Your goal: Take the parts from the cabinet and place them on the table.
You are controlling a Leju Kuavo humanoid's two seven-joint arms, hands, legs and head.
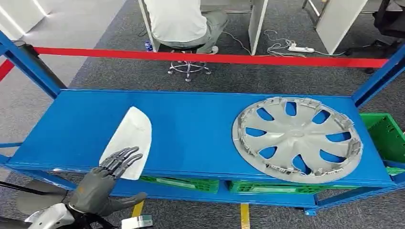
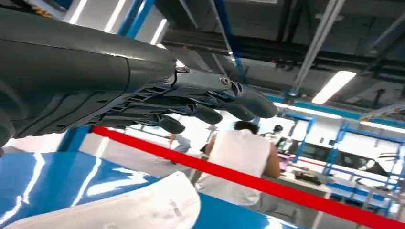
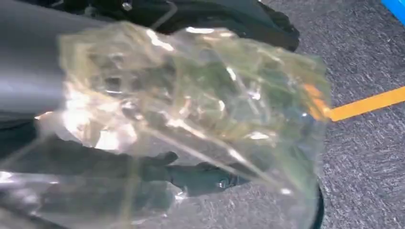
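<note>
blue shelf (image 1: 191,129) | white part (image 1: 128,140) at front-left, long axis front-to-back | left hand (image 1: 102,179) spread over its near end | right hand (image 3: 200,174) behind clear plastic, state unclear

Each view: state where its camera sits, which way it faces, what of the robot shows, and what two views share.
Head view: high on the body, looking down at the blue shelf with white part and wheel cover; left hand enters below.
Left wrist view: behind the left hand, looking low across the shelf toward a seated person.
Right wrist view: faces the carpet; clear plastic covers the hand.
Shared: head and left wrist views show the white part.
</note>
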